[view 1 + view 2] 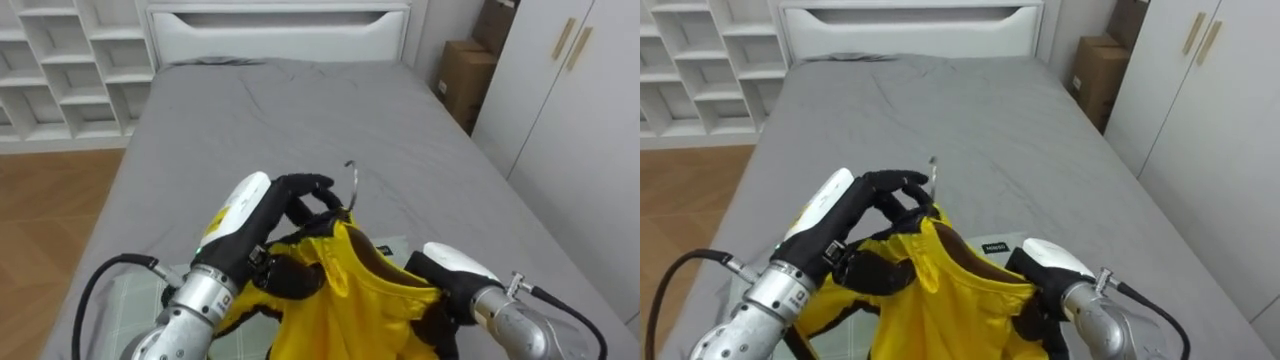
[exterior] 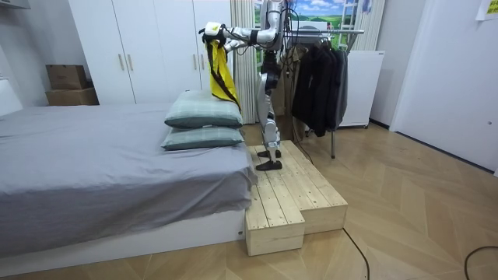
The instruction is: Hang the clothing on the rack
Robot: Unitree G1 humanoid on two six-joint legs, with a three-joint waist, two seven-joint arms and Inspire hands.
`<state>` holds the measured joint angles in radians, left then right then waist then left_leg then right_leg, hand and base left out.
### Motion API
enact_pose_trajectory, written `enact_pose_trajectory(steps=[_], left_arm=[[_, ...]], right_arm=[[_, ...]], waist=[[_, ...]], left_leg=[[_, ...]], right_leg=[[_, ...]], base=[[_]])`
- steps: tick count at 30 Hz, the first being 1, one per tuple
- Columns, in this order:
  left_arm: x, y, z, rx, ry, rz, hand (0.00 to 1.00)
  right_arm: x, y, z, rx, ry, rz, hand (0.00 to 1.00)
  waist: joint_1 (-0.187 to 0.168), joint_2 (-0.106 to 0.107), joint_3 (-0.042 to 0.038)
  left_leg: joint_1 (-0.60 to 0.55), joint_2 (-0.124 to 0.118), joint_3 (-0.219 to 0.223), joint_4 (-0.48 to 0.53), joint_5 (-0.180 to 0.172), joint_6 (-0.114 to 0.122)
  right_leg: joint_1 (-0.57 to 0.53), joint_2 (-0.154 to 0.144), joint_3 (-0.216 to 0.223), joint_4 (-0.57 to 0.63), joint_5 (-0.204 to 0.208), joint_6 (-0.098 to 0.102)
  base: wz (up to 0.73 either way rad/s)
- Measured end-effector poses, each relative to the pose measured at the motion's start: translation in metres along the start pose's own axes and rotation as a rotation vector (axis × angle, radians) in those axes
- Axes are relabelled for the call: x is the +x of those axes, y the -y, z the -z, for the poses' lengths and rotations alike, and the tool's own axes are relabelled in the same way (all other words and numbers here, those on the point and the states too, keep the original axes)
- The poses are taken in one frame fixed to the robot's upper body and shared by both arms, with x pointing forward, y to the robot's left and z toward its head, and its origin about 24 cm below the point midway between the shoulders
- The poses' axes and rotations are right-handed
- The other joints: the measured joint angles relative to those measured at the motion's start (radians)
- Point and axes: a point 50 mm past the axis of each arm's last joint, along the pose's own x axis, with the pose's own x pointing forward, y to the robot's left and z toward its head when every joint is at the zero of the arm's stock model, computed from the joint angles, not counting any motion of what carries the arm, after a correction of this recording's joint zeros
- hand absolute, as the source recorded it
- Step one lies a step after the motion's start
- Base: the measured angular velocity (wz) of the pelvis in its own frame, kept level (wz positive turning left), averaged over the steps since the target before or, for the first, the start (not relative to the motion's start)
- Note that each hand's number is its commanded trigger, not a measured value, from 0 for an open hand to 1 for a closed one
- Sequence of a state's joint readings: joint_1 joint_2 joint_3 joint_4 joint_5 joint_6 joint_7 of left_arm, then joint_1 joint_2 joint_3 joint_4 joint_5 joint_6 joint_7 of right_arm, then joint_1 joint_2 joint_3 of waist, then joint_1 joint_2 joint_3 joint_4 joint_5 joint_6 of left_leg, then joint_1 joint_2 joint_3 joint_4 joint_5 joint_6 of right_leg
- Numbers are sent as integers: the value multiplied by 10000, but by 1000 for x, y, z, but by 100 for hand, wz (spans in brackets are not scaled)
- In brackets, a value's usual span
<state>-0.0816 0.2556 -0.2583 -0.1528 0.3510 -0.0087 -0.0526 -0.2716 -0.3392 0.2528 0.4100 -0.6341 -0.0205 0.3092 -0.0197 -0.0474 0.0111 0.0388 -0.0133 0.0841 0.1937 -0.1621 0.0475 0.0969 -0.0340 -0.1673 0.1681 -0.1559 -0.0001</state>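
Nearest, the yellow garment (image 1: 355, 295) is held up over the near end of the bed, draped on a hanger (image 1: 355, 185). The right hand (image 1: 455, 265) is pushed into the cloth at one shoulder; its fingers are buried there, so their state cannot be told. Just beyond, the left hand (image 1: 300, 200) is curled loosely round the hanger's neck, below the wire hook. The cloth is judged light, soft and slippery, so the stiff hanger is the surer hold. Beyond lies the grey bed (image 1: 300, 110).

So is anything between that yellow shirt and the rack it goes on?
Only the robot itself: its left hand holds the yellow shirt over the bed, right hand beside it, and the rack stands behind its back. Nothing else lies between.
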Motion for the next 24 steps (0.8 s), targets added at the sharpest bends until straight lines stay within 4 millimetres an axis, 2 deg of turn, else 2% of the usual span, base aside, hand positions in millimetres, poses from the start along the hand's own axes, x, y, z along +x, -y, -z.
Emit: enact_pose_trajectory(steps=[16,19,24], left_arm=[[-1,4,10,-466,-246,130,0],[-1,5,14,-691,-356,76,0],[-1,0,14,-801,-288,-459,0]], right_arm=[[-4,-3,7,90,-185,-43,100],[-3,-2,6,207,-124,16,100],[-5,4,3,1202,253,553,100]], waist=[[-42,48,38],[-57,45,47],[-33,38,49]], left_leg=[[216,-2,108,-104,0,1],[272,2,154,-173,0,1],[275,-1,259,-246,2,2]], right_leg=[[161,-6,33,-4,0,0],[170,3,158,2,-11,16],[124,10,267,-16,-16,21]], base=[[-1],[-5],[-6]])
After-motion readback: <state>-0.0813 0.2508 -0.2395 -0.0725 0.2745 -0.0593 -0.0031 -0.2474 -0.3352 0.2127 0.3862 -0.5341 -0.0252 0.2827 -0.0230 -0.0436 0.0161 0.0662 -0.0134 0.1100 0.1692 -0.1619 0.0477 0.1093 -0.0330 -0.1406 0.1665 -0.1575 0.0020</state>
